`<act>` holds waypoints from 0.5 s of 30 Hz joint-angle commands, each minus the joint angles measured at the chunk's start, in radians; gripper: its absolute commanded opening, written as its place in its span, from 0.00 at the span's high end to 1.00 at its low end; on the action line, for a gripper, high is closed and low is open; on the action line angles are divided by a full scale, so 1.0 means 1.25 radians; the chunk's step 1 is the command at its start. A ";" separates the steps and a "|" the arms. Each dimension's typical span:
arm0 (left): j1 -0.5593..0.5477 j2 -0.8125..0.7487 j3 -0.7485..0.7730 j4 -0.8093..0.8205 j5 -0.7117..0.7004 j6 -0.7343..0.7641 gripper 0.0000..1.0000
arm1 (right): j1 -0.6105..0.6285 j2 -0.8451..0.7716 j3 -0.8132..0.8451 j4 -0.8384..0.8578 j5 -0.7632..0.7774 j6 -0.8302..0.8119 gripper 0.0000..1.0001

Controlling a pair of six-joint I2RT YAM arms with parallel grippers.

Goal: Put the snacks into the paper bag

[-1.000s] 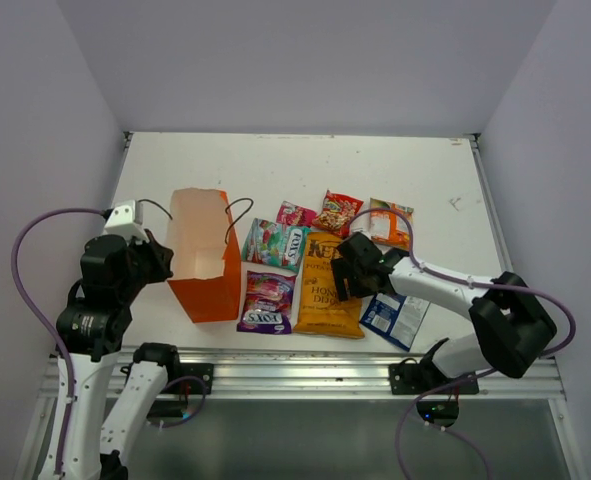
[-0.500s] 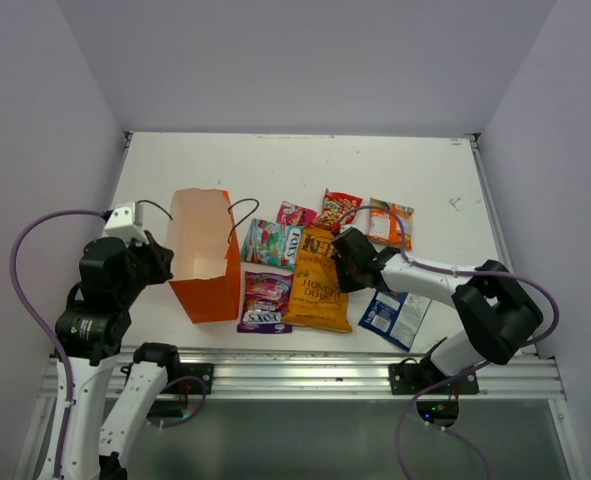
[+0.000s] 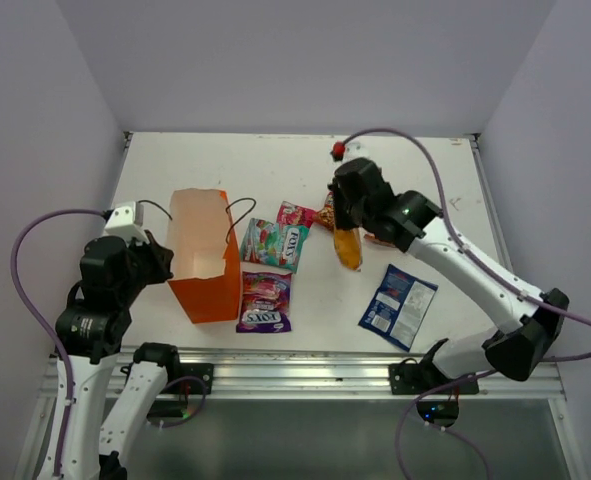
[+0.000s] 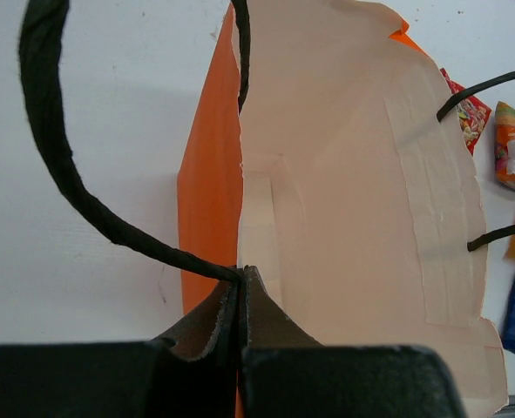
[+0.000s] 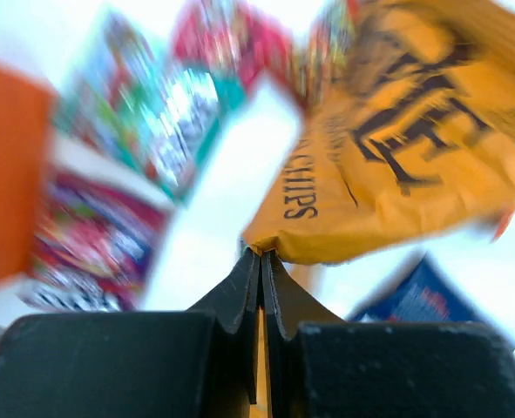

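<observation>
Two tools are at work, and both are closed on something. The left tool (image 4: 241, 277) has its fingers pressed together on the left-hand rim of the paper bag (image 3: 207, 262), right where a dark cord handle (image 4: 74, 187) meets the paper. The right tool (image 5: 261, 258) is pinched shut on the edge of the orange-yellow chips bag (image 5: 396, 157). The paper bag stands upright and open near the front left corner of the table (image 3: 225, 165), showing its pale inside. The chips bag hangs from the raised right tool above the middle of the table, to the right of the paper bag and well apart from it. The other packets lie flat on the table. A teal Fox's packet (image 3: 277, 243) lies just right of the paper bag, with a purple Fox's packet (image 3: 265, 300) nearer the front edge beside the bag's base. A small pink packet (image 3: 295, 213) lies behind the teal one. A blue-white packet (image 3: 397, 298) lies toward the front right. A red packet (image 4: 470, 117) and an orange packet (image 4: 511, 144) show past the bag's far rim in the left wrist view. The right wrist view is blurred.
</observation>
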 commanded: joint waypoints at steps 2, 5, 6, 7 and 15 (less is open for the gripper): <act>-0.004 0.014 0.023 0.030 0.007 0.015 1.00 | 0.020 -0.005 0.292 -0.095 0.156 -0.081 1.00; -0.004 0.018 0.026 0.034 0.012 0.012 1.00 | 0.058 0.080 0.475 -0.089 0.209 -0.126 1.00; -0.004 0.021 0.025 0.034 0.013 0.011 1.00 | 0.077 0.103 0.519 -0.083 0.222 -0.140 1.00; -0.005 0.022 0.025 0.035 0.017 0.010 1.00 | 0.088 0.155 0.602 -0.073 0.244 -0.169 1.00; -0.006 0.027 0.026 0.040 0.025 0.009 1.00 | 0.232 0.419 1.029 0.042 0.292 -0.292 1.00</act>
